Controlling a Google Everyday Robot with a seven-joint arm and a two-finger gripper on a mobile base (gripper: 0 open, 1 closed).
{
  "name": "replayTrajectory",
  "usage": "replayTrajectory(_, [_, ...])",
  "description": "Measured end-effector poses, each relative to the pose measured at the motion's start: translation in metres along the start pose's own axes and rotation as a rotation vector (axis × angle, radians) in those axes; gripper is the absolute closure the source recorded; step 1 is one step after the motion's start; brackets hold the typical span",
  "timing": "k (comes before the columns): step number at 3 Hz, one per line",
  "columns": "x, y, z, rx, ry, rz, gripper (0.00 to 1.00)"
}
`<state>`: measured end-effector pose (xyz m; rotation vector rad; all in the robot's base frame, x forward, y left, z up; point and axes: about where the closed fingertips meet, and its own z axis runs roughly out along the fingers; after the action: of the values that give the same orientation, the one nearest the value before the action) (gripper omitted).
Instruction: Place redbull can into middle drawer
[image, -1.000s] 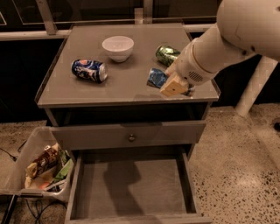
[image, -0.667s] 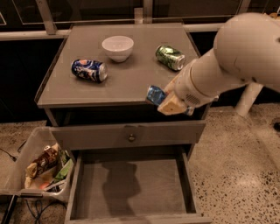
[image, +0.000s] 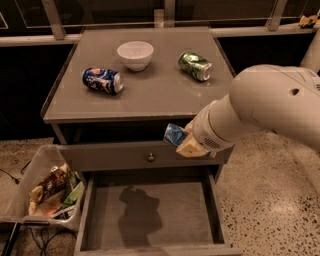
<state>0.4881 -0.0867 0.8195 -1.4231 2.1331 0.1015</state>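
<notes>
The redbull can (image: 174, 134), light blue and silver, is held in my gripper (image: 186, 142) in front of the cabinet's top edge, tilted, above the right part of the open drawer. My gripper is shut on it, and my white arm comes in from the right. The middle drawer (image: 100, 220) is pulled out below, a grey box with a bare floor and low side walls. A shadow falls on the drawer floor.
On the cabinet top (image: 150, 95) lie a fat dark-blue can (image: 102, 80), a green can (image: 195, 66) and a white bowl (image: 135, 54). A closed drawer front with a round knob (image: 150, 157) sits above the open drawer. A clear bin of snacks (image: 47, 190) stands at left.
My gripper has carried the redbull can off the cabinet top, forward and down past its front edge, to a spot above the open drawer.
</notes>
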Motion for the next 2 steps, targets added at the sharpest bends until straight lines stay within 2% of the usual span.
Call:
replayTrajectory(1, [0.008,0.005,0.019,-0.037,-0.065,0.027,1.00])
replayTrajectory(2, [0.032,0.022,0.066,-0.109,-0.199,0.107,1.00])
